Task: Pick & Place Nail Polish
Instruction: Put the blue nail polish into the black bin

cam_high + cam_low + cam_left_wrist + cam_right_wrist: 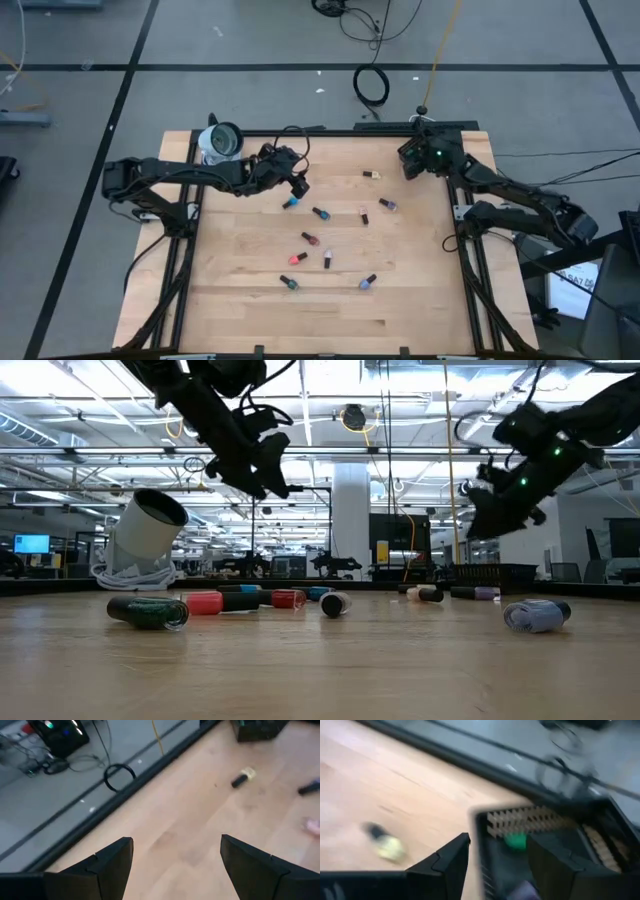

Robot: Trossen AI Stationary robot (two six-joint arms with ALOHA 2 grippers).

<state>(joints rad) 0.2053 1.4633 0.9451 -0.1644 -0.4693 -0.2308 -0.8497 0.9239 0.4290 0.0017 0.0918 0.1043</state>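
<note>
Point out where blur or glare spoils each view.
High view: sharp, evenly lit. Low view: bright ceiling lights leave both arms as silhouettes; the near green bottle is soft. Left wrist view: mild blur on the beige bottle. Right wrist view: heavy motion smear over the black box.

In the right wrist view, a smeared yellowish dark-capped bottle point(386, 843) and a green blob point(515, 841) inside the black slatted bin point(600, 845) blur beyond telling; the picture's edge cuts the bin.

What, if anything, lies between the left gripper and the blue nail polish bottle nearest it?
Nothing visible does. The left gripper hangs open above the table, and the blue nail polish bottle lies just beside it on bare wood, with no other bottle between them.
</note>
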